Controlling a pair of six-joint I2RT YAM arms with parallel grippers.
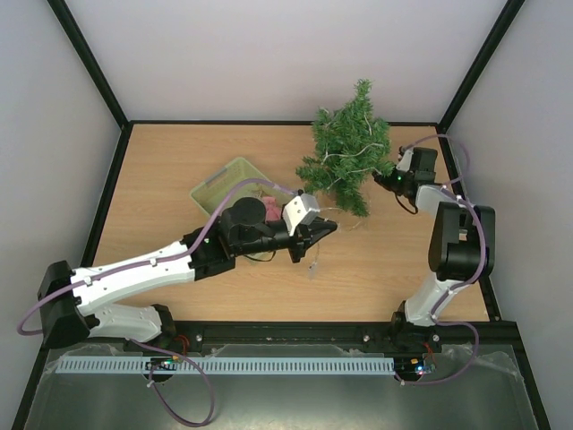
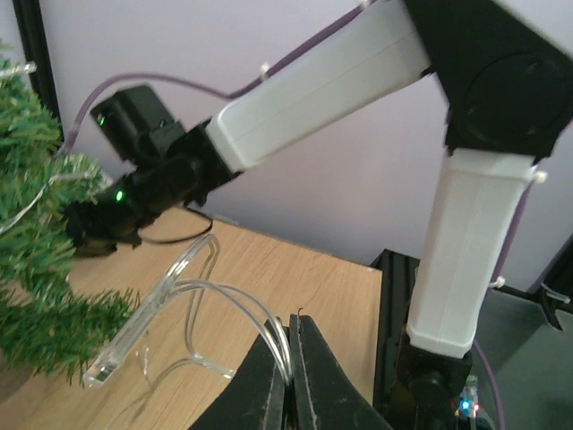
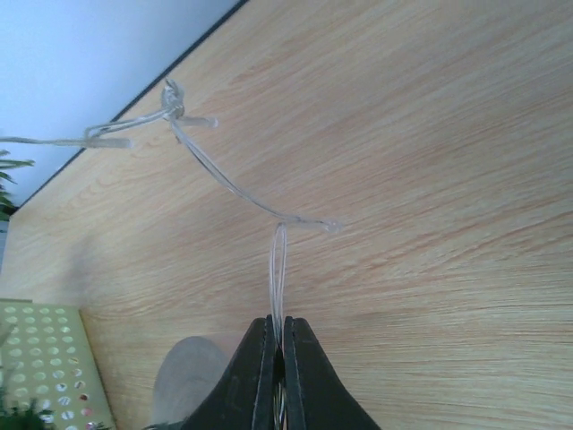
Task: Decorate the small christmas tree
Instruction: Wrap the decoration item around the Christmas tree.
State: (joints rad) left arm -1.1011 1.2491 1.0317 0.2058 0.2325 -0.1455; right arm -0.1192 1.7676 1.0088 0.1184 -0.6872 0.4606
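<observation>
The small christmas tree [image 1: 347, 148] stands tilted at the back of the wooden table [image 1: 161, 179], at about 1 o'clock from the table's middle, its tip leaning toward 12 o'clock. A clear light string [image 3: 224, 184] is draped through its branches and trails down off the tree toward 7 o'clock.

The left gripper [image 1: 329, 229] sits at about 7 o'clock from the tree, near its lowest branches but apart from them. Its wrist view shows the fingers [image 2: 269, 376] pressed together with a loop of the string pinched between them, and the tree's needles at 9 o'clock.

The right gripper [image 1: 383, 179] is just beside the tree at about 4 o'clock from its centre, close against the branches. Its fingers [image 3: 255, 376] are likewise closed tight on a doubled strand of the same string, which runs away toward 11 o'clock above the tabletop.

A pale green basket [image 1: 215, 184] lies at 9 o'clock from the tree, partly under the left arm.
</observation>
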